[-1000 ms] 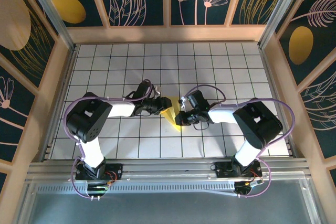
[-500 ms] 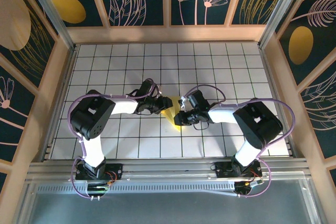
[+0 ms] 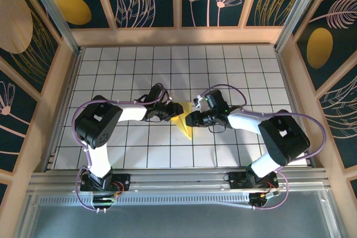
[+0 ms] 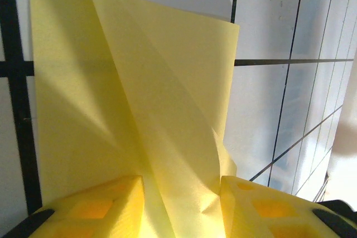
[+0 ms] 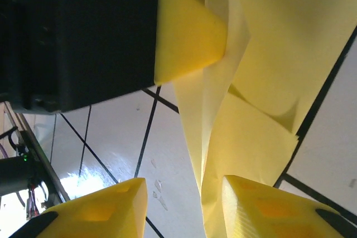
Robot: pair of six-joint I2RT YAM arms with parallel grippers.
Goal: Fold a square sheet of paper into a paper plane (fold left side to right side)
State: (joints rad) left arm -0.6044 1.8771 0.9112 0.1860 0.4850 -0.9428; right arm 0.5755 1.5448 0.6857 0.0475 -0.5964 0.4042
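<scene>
left pincer [image 4: 181,207] and right pincer [image 5: 184,207] sit half open astride the paper [image 4: 167,98], clamping nothing; pinch it inside the right pincer, sweep toward the right side, edges matched.

Top view evenly lit from above and sharp, soft shadows on the white table [image 3: 111,76]; wrist views are soft-focus close-ups, yellow paper [image 4: 167,110] translucent with fold shadows, tile glare in right wrist view.
</scene>
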